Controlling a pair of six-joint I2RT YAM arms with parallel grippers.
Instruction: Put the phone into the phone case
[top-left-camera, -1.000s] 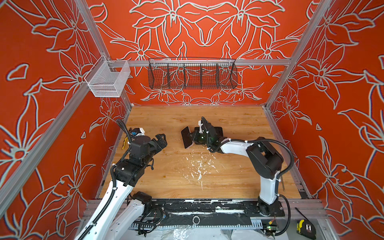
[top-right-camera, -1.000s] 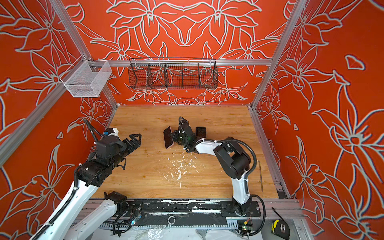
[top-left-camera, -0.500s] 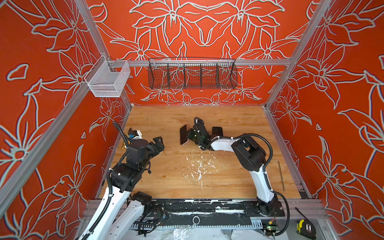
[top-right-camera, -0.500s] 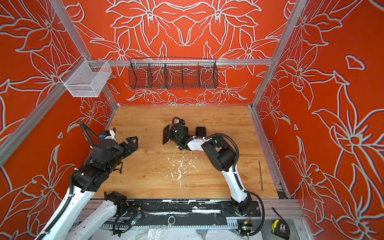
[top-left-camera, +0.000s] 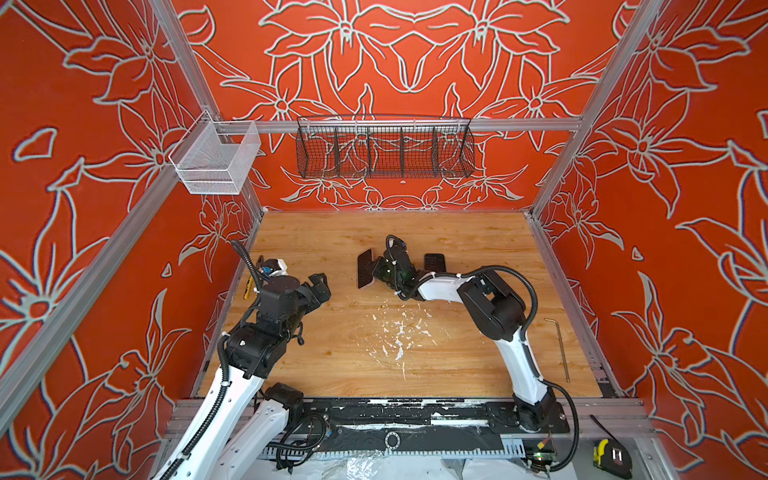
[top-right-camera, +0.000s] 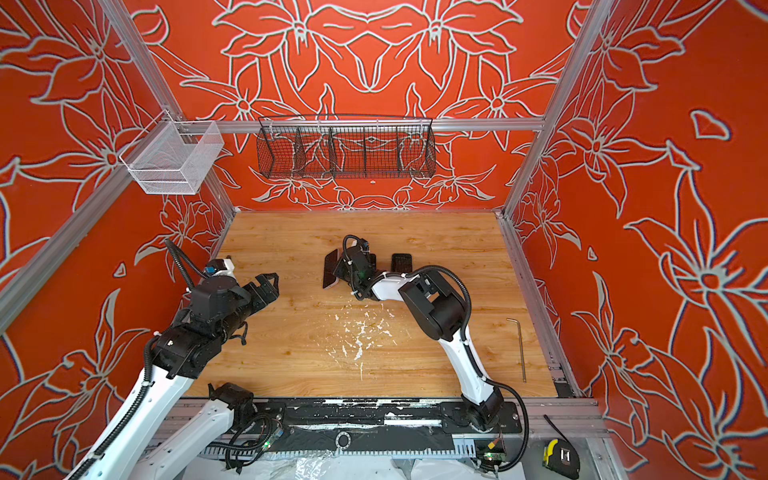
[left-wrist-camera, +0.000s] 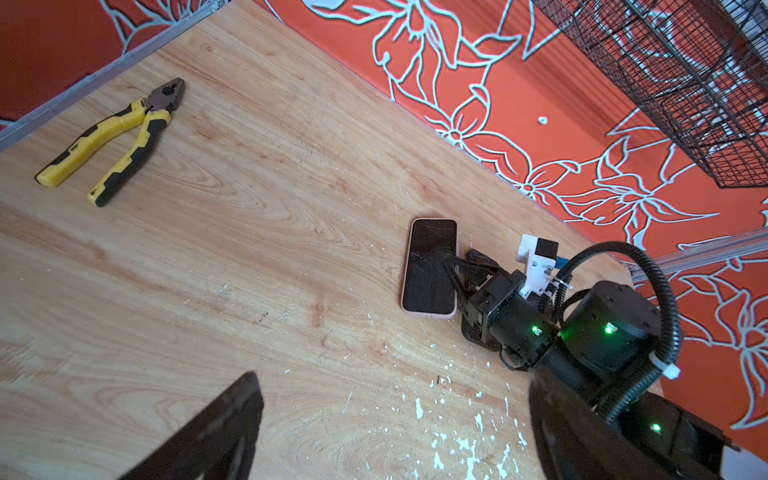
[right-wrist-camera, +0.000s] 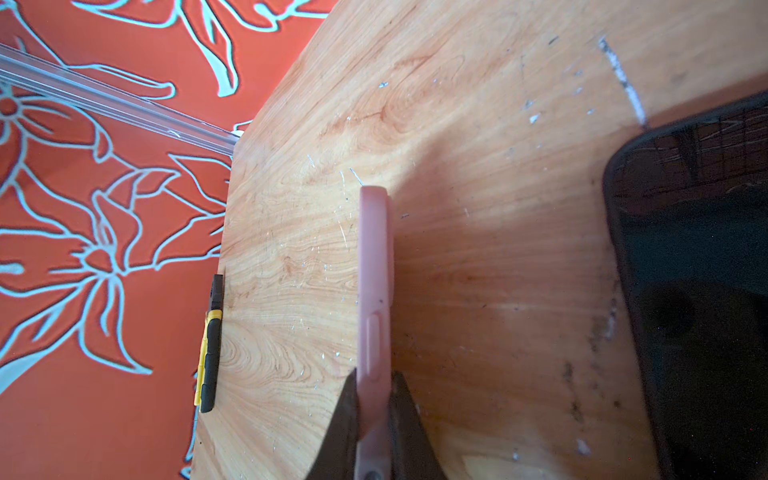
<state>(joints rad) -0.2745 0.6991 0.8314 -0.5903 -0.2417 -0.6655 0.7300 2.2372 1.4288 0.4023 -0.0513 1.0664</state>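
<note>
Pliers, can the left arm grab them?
Probably yes: the left gripper is open and empty, and the pliers lie uncovered on the table near the left wall.

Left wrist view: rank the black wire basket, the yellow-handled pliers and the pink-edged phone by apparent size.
1. Black wire basket: largest, though cropped by the frame.
2. Yellow-handled pliers: longer span than the phone.
3. Pink-edged phone: smallest, though its area nearly matches the pliers'.
</note>
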